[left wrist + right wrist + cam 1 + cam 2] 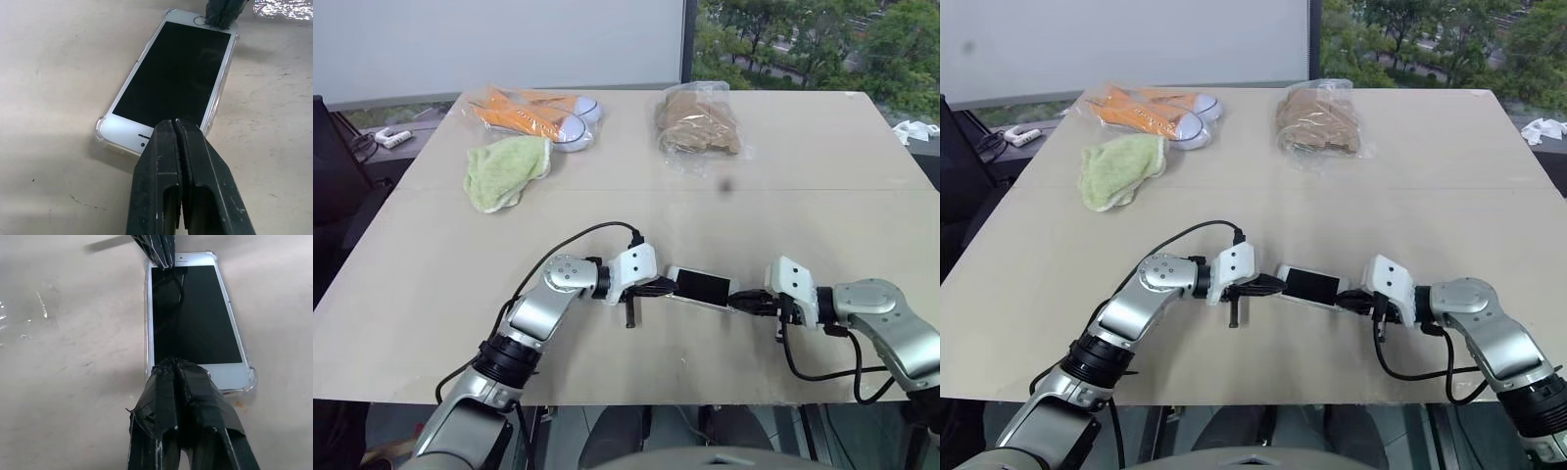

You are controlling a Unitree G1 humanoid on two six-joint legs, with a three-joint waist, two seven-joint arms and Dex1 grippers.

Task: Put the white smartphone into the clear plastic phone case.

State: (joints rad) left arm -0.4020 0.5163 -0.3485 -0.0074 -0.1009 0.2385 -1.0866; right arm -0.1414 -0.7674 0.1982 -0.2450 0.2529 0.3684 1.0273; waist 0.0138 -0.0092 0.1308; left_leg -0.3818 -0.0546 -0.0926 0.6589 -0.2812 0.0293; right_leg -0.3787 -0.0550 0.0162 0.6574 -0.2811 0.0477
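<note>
The white smartphone [702, 287] lies flat on the table near its front edge, black screen up, between my two grippers. The clear plastic phone case [101, 131] shows as a glossy transparent rim around the phone's corners and sides. My left gripper [668, 286] is shut, its tips at the phone's left end over the white bezel [128, 137]. My right gripper [736, 299] is shut too, its taped tips resting at the phone's right end [230, 378]. Neither gripper holds the phone.
At the back of the table [822, 215] lie a bag of orange-and-white shoes [536, 116], a green cloth [506, 170] and a clear bag of brown stuff [696, 124]. A black cable [563, 245] loops off my left wrist.
</note>
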